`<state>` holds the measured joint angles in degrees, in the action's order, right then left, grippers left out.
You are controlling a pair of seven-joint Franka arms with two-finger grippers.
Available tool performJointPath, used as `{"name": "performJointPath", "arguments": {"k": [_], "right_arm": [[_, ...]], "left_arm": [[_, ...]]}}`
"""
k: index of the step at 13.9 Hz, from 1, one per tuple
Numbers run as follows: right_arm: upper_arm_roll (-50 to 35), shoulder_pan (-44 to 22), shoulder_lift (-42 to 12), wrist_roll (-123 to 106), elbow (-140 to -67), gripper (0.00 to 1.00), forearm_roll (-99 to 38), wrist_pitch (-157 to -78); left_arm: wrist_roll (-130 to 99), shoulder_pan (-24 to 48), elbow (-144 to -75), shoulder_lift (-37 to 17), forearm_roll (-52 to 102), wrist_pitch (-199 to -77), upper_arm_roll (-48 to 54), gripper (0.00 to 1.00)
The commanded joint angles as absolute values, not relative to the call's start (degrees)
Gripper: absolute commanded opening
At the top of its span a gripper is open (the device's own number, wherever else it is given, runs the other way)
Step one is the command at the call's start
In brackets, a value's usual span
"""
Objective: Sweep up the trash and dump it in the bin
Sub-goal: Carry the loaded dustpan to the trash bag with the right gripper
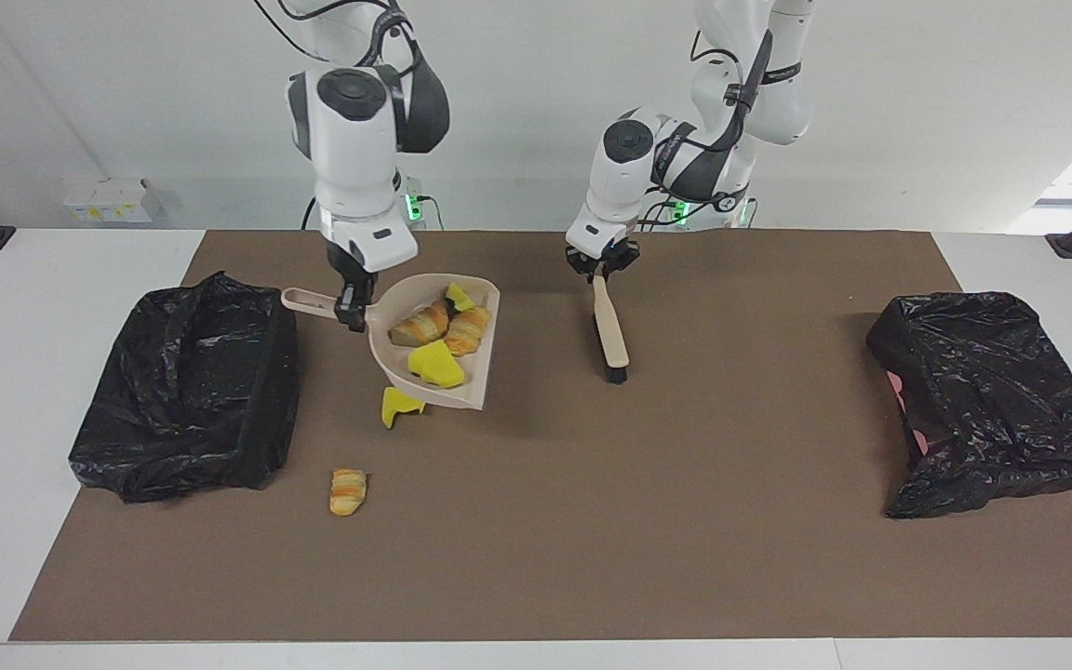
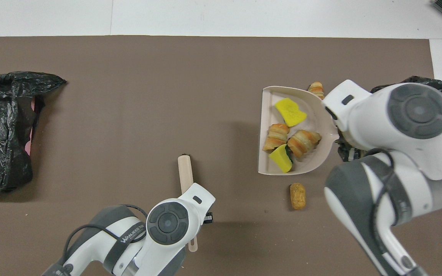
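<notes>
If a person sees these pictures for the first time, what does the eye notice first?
Probably the beige plastic dustpan, raised above the brown mat by the right gripper, which is shut on its handle, carrying yellow sponge chunks and croissant-like pieces. Next, the crumpled black bin bag beside it.

the beige plastic dustpan (image 2: 320, 115) hangs raised over the brown mat (image 2: 129, 96) covering the desk, at the right arm's end. it carries four scraps: a flat yellow sponge chunk (image 2: 290, 111), two striped tan croissant pieces (image 2: 276, 136) (image 2: 304, 140) and a yellow sponge wedge with a green edge (image 2: 281, 159). the right arm's white wrist covers its fingers and the pan's handle. a tan bread roll (image 2: 297, 196) lies on the mat, and another striped croissant piece (image 2: 316, 89) peeks out past the pan's rim. the left arm's wrist hides its fingers; the beige wooden brush (image 2: 185, 177) juts out from under it. crumpled black bag-lined bins (image 2: 2, 130) (image 2: 432, 82) sit at both ends.
</notes>
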<state>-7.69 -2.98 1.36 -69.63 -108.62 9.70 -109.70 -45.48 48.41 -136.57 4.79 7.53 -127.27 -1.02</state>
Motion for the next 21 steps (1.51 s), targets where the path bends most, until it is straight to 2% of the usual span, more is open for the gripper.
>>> {"name": "performJointPath", "arguments": {"k": [1, 5, 6, 7, 8, 9, 13, 17, 21], "right_arm": [[-8.0, 8.22, 2.99, -83.62, -109.69, 0.0, 2.66, -109.86], [-7.91, 20.81, 2.81, -100.51, -109.34, 0.0, 0.09, -111.18], [-7.91, 22.66, 2.81, -101.76, -109.16, 0.0, 0.78, -111.44], [-7.82, 24.33, 2.73, -102.21, -108.99, 0.0, 1.23, -111.97], [-7.74, 25.74, 2.72, -102.56, -108.81, 0.0, 2.36, -112.76], [-7.65, 26.97, 2.64, -102.66, -108.81, 0.0, 4.2, -113.55], [-7.56, 29.09, 2.29, -101.87, -108.98, 0.0, 13.86, -118.2], [-7.65, 29.0, -0.52, -97.58, -110.04, 0.0, 27.04, -122.69], [-7.74, 24.09, 1.4, -82.56, -113.72, 0.0, 43.04, -122.87]], "left_arm": [[-50.17, 52.55, -140.18, 8.87, 8.0, -127.09, -1.76, 0.0], [-50.8, 55.37, -142.38, 9.49, 8.44, -130.96, -1.67, 0.0], [-49.5, 55.11, -142.38, 9.32, 8.44, -131.13, -1.76, 0.25], [-49.4, 54.67, -141.86, 8.88, 8.52, -131.05, -1.76, 0.64], [-49.57, 54.49, -141.16, 8.44, 8.53, -130.52, -1.93, 0.9], [-50.01, 53.97, -140.11, 7.83, 8.53, -130.08, -2.37, 1.0], [-46.68, 45.64, -135.1, 6.68, 8.35, -127.63, -2.46, 1.0], [-34.31, 35.36, -131.5, 6.5, 7.91, -126.74, -2.55, 1.0], [-23.93, 27.17, -123.95, 4.49, 7.82, -121.57, -2.55, 1.0]]}}
